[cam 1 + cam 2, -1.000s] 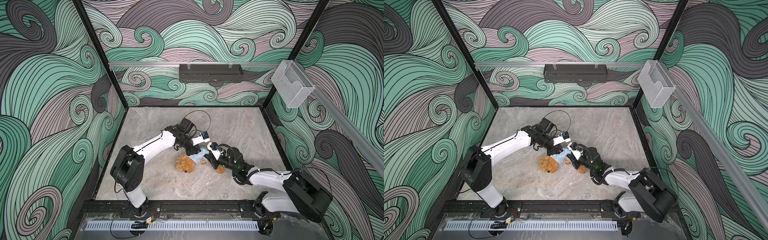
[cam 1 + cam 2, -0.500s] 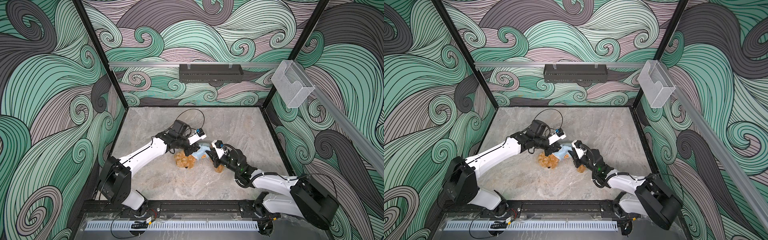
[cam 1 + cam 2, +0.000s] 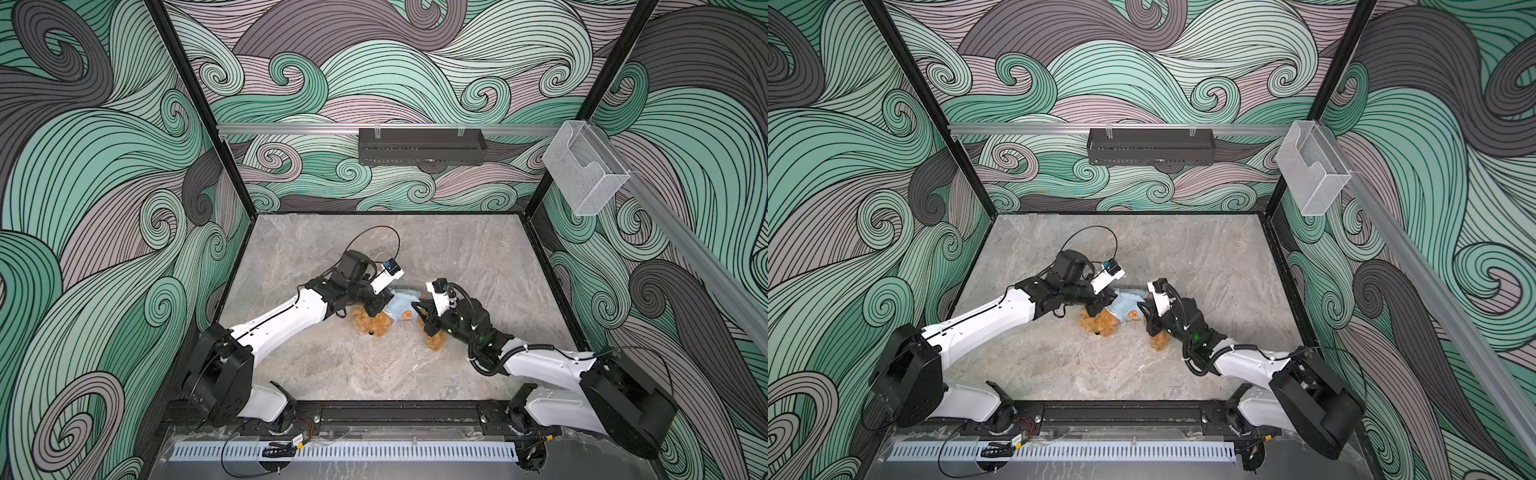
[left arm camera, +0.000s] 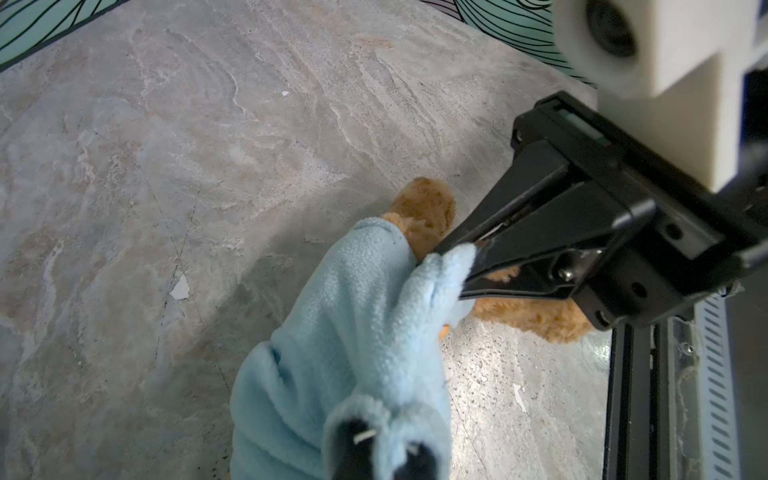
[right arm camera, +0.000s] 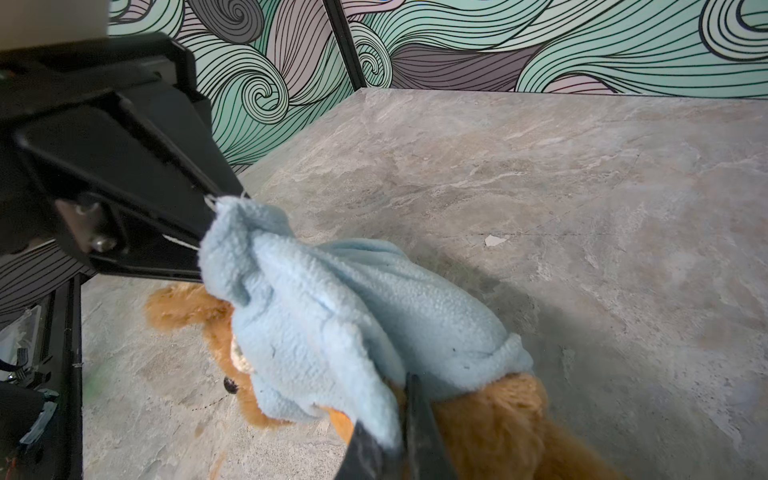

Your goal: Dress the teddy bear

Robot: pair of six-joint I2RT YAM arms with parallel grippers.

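Teddy bear (image 3: 372, 326) lies between left gripper (image 3: 377, 309) and right gripper (image 3: 419, 311), both clamped onto its blue garment (image 3: 399, 304)

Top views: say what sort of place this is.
Probably a robot test cell: swirl-printed walls box in a stone-look tabletop, the left arm and right arm stand on a black rail at its front edge, and a wire-mesh bin hangs from the rail along the right wall.
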